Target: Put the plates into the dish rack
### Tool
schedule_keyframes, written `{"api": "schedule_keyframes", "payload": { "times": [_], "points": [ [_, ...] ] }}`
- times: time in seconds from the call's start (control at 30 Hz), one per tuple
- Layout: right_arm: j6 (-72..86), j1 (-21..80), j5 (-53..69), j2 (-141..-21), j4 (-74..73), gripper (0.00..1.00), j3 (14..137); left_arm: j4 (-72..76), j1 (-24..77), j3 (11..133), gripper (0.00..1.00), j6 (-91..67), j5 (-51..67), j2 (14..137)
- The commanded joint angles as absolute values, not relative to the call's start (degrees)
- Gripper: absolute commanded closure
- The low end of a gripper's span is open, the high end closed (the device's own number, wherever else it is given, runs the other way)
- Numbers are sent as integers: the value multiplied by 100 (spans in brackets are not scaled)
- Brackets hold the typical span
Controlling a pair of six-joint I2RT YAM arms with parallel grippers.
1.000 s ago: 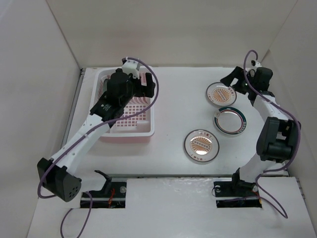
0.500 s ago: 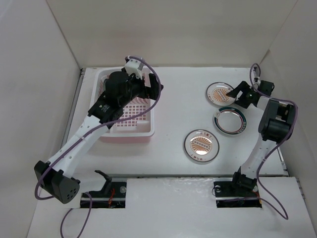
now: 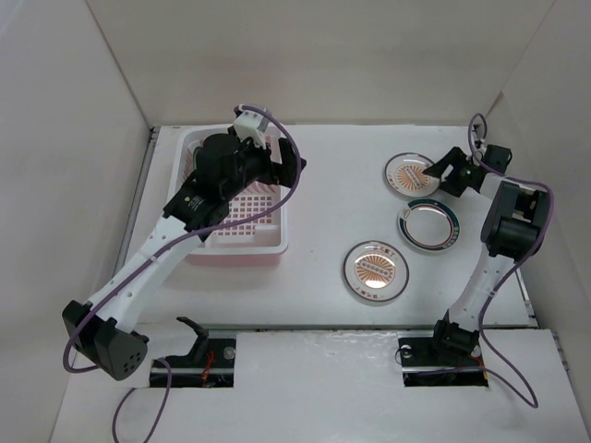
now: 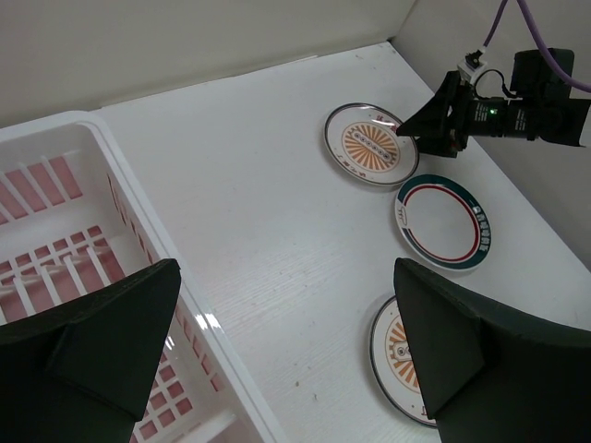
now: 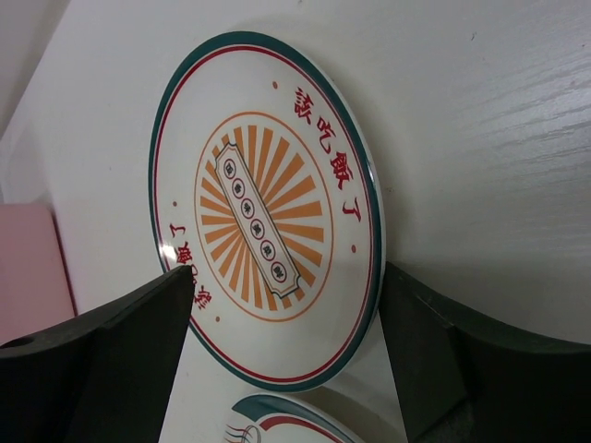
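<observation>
Three plates lie on the table at the right: a far orange sunburst plate [image 3: 406, 175] [image 4: 365, 143] [image 5: 268, 212], a green-rimmed plate [image 3: 429, 224] [image 4: 443, 221] [image 5: 277, 429] and a near sunburst plate [image 3: 376, 271] [image 4: 397, 346]. My right gripper [image 3: 441, 171] [image 4: 429, 125] [image 5: 288, 277] is low at the far sunburst plate's right edge, jaws open and straddling its rim. The pale pink dish rack [image 3: 235, 247] [image 4: 129, 198] sits at the left; a plate stands in it. My left gripper [image 3: 286, 166] [image 4: 286, 277] hovers open above the rack's right wall, holding nothing.
White walls enclose the table at the back and on both sides. The right wall is close behind my right gripper. Bare table surface [image 3: 332, 198] lies between the rack and the plates. The arm bases are at the near edge.
My right arm has dropped and reached to the far sunburst plate's edge, and its jaws have narrowed a little around the rim. My left arm shifted slightly right over the rack.
</observation>
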State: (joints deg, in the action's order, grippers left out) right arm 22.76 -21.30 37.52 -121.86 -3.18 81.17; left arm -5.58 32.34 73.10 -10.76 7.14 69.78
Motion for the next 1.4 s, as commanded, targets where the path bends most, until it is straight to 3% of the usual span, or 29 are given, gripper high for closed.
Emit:
{"api": "schedule_keyframes", "payload": {
  "times": [0.0,0.13,0.27,0.33,0.43,0.47,0.6,0.93,1.37],
  "points": [
    [2303,-2109,3665,-12331,-562,16,8340,-448,3305,7541,0,-1046,826,6759],
    [2355,-2109,3665,-12384,-764,22,8454,-448,3305,7541,0,-1046,765,6759],
    [2355,-2109,3604,-12437,-1150,36,8656,-501,3357,7541,0,-1046,659,6759],
    [2355,-2109,3604,-12489,-1300,54,8744,-553,3419,7594,0,-1046,545,6759],
    [2233,-2109,3604,-12542,-1502,71,8807,-554,3419,7594,0,-993,475,6759],
    [2232,-2109,3604,-12542,-1555,83,8868,-554,3419,7594,0,-993,475,6759],
    [2153,-2109,3604,-12595,-1687,100,8921,-554,3419,7594,0,-993,352,6707],
    [2732,-2109,4006,-12489,-652,100,8385,-554,3419,7594,0,-993,246,6820],
    [5457,-1917,5624,-11664,3619,100,7084,-317,3419,7541,0,-1160,510,7128]
  ]
}}
